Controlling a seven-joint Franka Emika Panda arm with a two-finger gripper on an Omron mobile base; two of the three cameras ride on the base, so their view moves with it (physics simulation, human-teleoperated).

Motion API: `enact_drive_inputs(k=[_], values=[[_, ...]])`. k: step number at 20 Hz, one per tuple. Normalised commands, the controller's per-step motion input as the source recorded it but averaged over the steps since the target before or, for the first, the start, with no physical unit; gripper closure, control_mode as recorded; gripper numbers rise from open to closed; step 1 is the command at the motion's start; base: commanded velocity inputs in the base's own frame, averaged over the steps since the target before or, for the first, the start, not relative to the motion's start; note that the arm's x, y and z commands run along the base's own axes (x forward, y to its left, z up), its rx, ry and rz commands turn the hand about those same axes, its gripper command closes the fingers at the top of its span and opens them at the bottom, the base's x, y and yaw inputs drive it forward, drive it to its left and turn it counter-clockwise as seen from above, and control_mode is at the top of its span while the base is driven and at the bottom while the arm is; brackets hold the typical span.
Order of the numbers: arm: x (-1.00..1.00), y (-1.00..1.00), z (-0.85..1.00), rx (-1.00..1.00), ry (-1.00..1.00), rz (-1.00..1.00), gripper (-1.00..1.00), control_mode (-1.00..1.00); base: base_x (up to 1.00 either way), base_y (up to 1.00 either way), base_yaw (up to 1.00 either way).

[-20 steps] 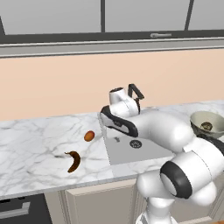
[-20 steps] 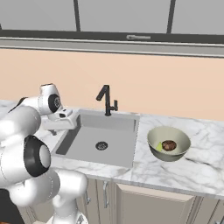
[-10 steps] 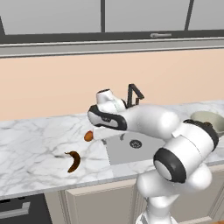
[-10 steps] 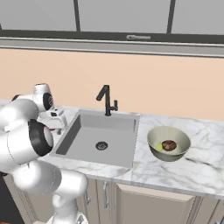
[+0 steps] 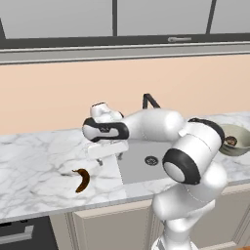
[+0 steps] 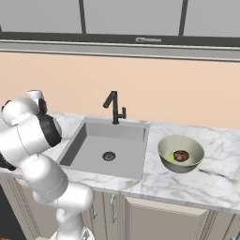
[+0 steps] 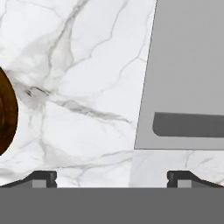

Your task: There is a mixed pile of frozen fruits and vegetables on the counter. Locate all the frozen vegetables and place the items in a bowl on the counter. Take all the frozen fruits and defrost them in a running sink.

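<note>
Overhead, end effector (image 7: 112, 178) wide open and empty above marble counter (image 7: 87, 87), curved brown piece (image 7: 6, 113) beside, sink (image 7: 188, 65) near.

bare counter (image 7: 87, 87) under hand (image 7: 111, 179), sink (image 7: 188, 65) edge beside

Bright, even rendered light with no glare, soft faint shadows inside the sink (image 6: 108, 145), everything sharp, no edge distortion.
</note>
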Motion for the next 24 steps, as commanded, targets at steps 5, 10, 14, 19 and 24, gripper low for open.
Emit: enact_drive_inputs(k=[5, 10, 14, 19, 24], values=[[0.01, 0.62, -0.21, -0.01, 0.06, 0.03, -1.00, -1.00, 0.00, 0.00, 0.00], [0.08, 0.45, -0.18, 0.00, 0.01, 0.00, -1.00, -1.00, 0.00, 0.00, 0.00], [0.07, 0.13, -0.12, 0.00, 0.01, 0.01, -1.00, -1.00, 0.00, 0.00, 0.00], [0.09, 0.29, -0.26, 0.01, -0.05, -0.04, -1.00, -1.00, 0.00, 0.00, 0.00], [0.02, 0.21, -0.21, 0.03, -0.05, -0.07, -1.00, -1.00, 0.00, 0.00, 0.00]])
